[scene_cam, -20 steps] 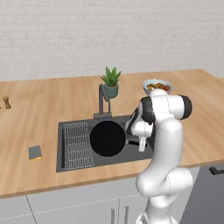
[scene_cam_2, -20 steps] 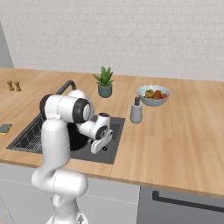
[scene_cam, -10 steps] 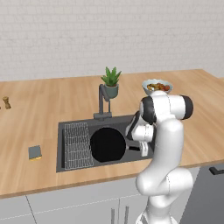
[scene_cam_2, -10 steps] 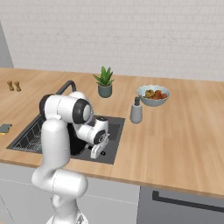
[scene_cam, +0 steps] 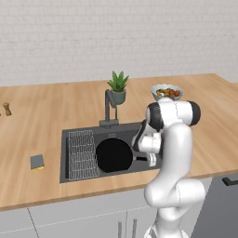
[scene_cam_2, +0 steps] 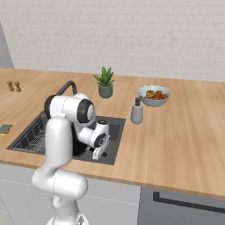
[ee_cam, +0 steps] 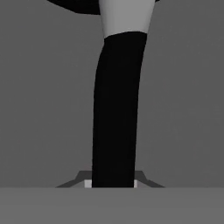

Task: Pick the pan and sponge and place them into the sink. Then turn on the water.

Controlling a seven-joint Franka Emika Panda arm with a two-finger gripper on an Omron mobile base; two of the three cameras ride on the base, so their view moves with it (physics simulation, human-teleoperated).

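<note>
Pan [scene_cam: 113, 155] sits low in the sink [scene_cam: 74, 173], round black body just right of the wire grid rack [scene_cam: 82, 154], handle [scene_cam: 140, 158] pointing right toward the gripper [scene_cam: 152, 161]. In hand view the handle [ee_cam: 116, 109] runs straight up from between the finger tips [ee_cam: 87, 183], which sit tight against both sides of it — gripper clamped on the handle, grey sink floor behind. From right base view the gripper [scene_cam_2: 96, 154] reaches down into the sink [scene_cam_2: 115, 143] at its right part; pan mostly hidden by the arm there.

Sponge [scene_cam: 37, 162] lies on the wooden counter [scene_cam: 42, 121] left of the sink, well apart from the pan — dark top, yellow edge. Also at far left edge in right base view [scene_cam_2: 5, 129].

Faucet [scene_cam: 109, 109] stands behind the sink, potted plant [scene_cam: 118, 87] just beside it. Fruit bowl [scene_cam_2: 154, 95] further right, w/ grey soap dispenser [scene_cam_2: 136, 112] near it. Two small shakers [scene_cam_2: 14, 86] on the counter, far left.
</note>
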